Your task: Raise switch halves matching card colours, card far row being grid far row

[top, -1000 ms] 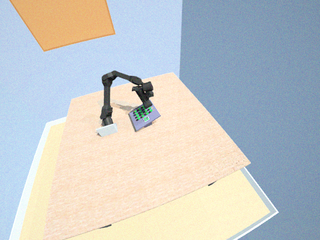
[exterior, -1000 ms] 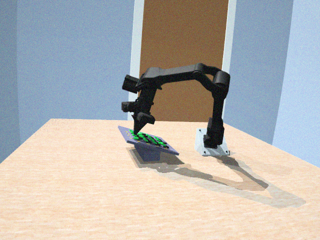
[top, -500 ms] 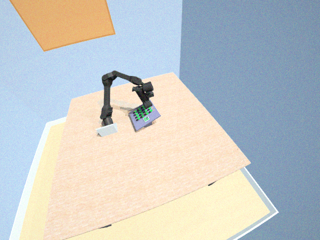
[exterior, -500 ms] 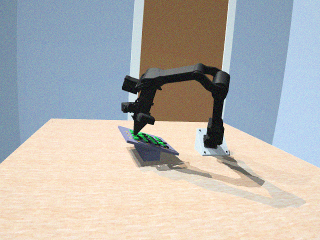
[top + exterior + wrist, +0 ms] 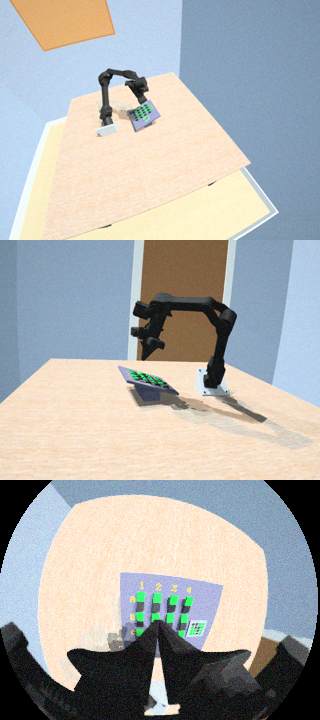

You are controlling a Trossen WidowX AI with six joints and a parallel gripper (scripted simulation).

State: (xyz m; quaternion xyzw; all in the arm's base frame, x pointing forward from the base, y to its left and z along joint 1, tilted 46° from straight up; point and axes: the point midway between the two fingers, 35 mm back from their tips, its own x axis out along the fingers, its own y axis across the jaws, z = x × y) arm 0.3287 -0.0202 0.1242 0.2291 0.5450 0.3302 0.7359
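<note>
The tilted blue-purple panel (image 5: 138, 127) (image 5: 123, 371) (image 5: 211, 592) carries a grid of rocker switches, each with a green far half and a dark nearer half. In the wrist view, columns 1 to 4 and rows A, B and C are labelled. Row A's first switch (image 5: 140, 601) is in plain sight, but the fingers hide part of the lower rows. Which halves are raised is too small to tell. The small white-edged card (image 5: 146, 118) (image 5: 197, 628) shows green and dark squares, too blurred to read surely. My gripper (image 5: 143, 359) (image 5: 157, 622) is shut and empty, above the panel and not touching it.
The arm's pale base plate (image 5: 108, 130) (image 5: 199, 384) stands on the wooden table (image 5: 144, 170) (image 5: 77, 431) (image 5: 150, 535), apart from the panel. The panel rests on a dark blue support (image 5: 148, 393). Arm shadows fall across the table.
</note>
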